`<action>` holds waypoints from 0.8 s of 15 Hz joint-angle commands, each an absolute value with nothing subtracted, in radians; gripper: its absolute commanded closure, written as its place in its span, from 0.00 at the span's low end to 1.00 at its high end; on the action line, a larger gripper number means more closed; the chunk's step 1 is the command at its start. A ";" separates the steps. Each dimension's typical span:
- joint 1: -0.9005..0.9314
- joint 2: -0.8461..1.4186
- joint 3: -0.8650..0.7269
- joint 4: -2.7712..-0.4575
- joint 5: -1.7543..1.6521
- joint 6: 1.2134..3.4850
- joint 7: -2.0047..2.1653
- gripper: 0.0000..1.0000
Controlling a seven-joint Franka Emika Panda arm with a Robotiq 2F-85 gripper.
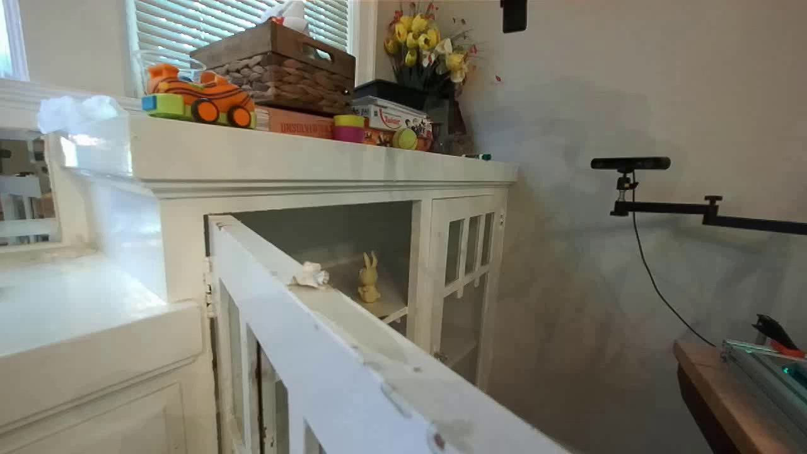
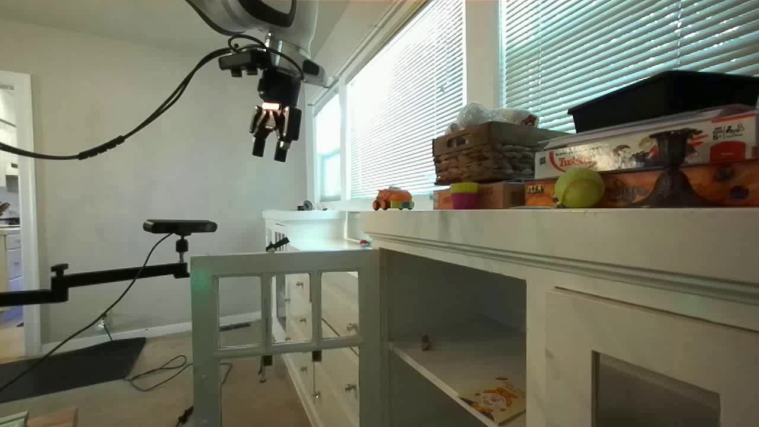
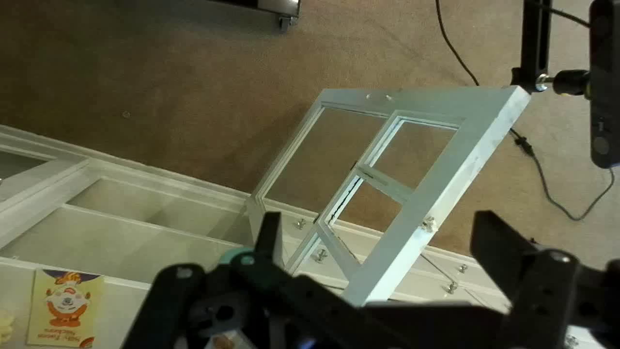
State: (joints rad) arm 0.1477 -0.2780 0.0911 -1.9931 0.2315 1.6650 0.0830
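Observation:
My gripper (image 2: 270,151) hangs in the air, fingers downward, above and apart from the swung-out white cabinet door (image 2: 284,262). In the wrist view the gripper (image 3: 378,225) is open, its black fingers wide apart and nothing held between them. The glazed door (image 3: 402,252) appears below, between the fingers. A small white crumpled piece (image 1: 310,275) rests on the door's top edge. Inside the cabinet, a pale yellow rabbit figure (image 1: 369,280) stands on the shelf. Also on the shelf lie a yellow illustrated booklet (image 3: 68,308) and a small brown object (image 2: 425,342).
On the cabinet top stand an orange toy car (image 2: 392,199), a woven basket (image 2: 489,152), a green-yellow ball (image 2: 579,187) and stacked boxes. A camera on a black arm (image 2: 181,226) stands near the door's free end. Cables lie on the floor.

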 commanded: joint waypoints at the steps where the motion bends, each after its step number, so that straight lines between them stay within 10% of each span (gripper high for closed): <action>1: 0.135 -0.277 0.102 -1.991 0.234 1.662 0.081 0.00; 12: 0.031 -0.286 0.044 -1.953 0.142 1.711 0.156 0.00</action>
State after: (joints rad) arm 0.0870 -0.2797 0.0713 -1.9800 0.1907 1.6880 0.1026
